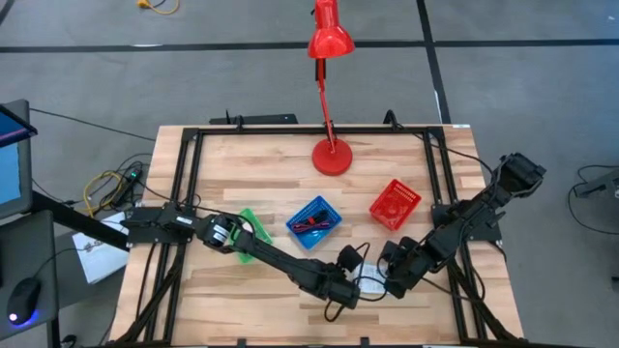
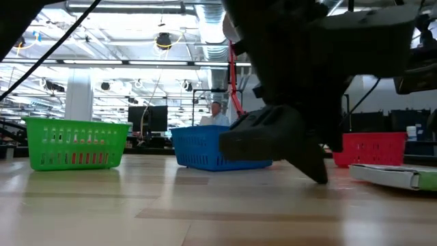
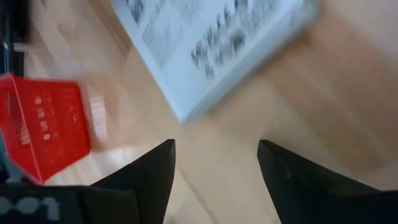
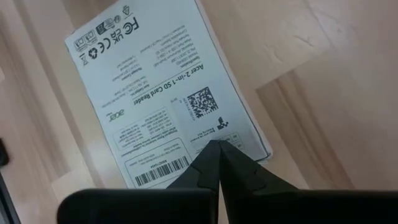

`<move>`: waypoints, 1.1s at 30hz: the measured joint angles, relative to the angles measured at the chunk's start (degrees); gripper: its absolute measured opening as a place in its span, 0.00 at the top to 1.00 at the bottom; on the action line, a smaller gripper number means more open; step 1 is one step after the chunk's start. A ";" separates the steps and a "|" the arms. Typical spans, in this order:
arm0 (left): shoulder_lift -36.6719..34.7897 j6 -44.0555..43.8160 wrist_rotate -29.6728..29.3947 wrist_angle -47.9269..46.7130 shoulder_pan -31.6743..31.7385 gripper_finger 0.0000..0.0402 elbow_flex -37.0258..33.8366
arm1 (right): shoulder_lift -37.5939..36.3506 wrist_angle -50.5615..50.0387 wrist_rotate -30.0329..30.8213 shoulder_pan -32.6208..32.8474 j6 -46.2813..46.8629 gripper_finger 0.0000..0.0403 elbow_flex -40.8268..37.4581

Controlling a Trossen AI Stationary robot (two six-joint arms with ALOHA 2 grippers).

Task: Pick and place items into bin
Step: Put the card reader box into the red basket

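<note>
Tool of the left arm (image 3: 214,165) is held open and empty just short of the white printed packet (image 4: 165,93), seen on the desk (image 1: 251,164) at five o'clock. Pickup is judged pending; descent and closing are needed. Right tool (image 4: 217,155), shut, hovers over it.

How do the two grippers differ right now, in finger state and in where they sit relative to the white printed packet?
The left gripper has its fingers spread apart with bare wood between them; the right gripper has its fingers pressed together. The left gripper sits just short of the white printed packet, off its edge; the right gripper's tips are over the packet's printed face. Neither holds anything, and both work at the near side of the table.
</note>
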 joint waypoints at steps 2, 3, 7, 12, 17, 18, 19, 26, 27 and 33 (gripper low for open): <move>0.13 -0.03 1.13 2.86 -0.05 0.44 0.00 | 0.00 0.06 0.00 -0.29 -0.10 1.00 -0.01; 0.16 0.01 1.71 3.77 -0.09 0.44 -0.02 | 0.00 0.08 -0.11 -0.52 -0.19 1.00 -0.01; 0.19 0.92 4.47 7.22 -0.09 0.44 -0.04 | 0.00 0.14 0.35 -0.93 -1.23 1.00 -0.05; 0.21 2.35 5.24 11.14 -0.09 0.44 -0.04 | 0.00 0.33 1.54 -1.92 -1.94 1.00 -0.15; 0.26 3.65 5.98 14.43 -0.03 0.44 -0.07 | 0.04 2.37 2.08 -3.29 -4.41 1.00 -0.24; 0.27 3.64 5.98 14.56 0.01 0.44 -0.07 | 0.04 2.45 2.36 -3.56 -4.53 1.00 -0.25; 0.27 3.64 5.95 14.83 0.02 0.44 -0.07 | 0.05 2.49 2.83 -3.82 -4.63 1.00 -0.25; 0.27 4.75 5.08 15.76 0.02 0.44 -0.07 | 0.00 3.10 3.53 -4.58 -7.49 1.00 -0.28; 0.27 4.70 5.09 15.59 0.02 0.44 -0.07 | -0.41 3.08 3.56 -4.47 -8.26 1.00 -0.28; 0.27 2.02 2.04 14.22 -0.03 0.44 -0.03 | -5.74 1.93 4.50 -3.30 -9.05 1.00 0.52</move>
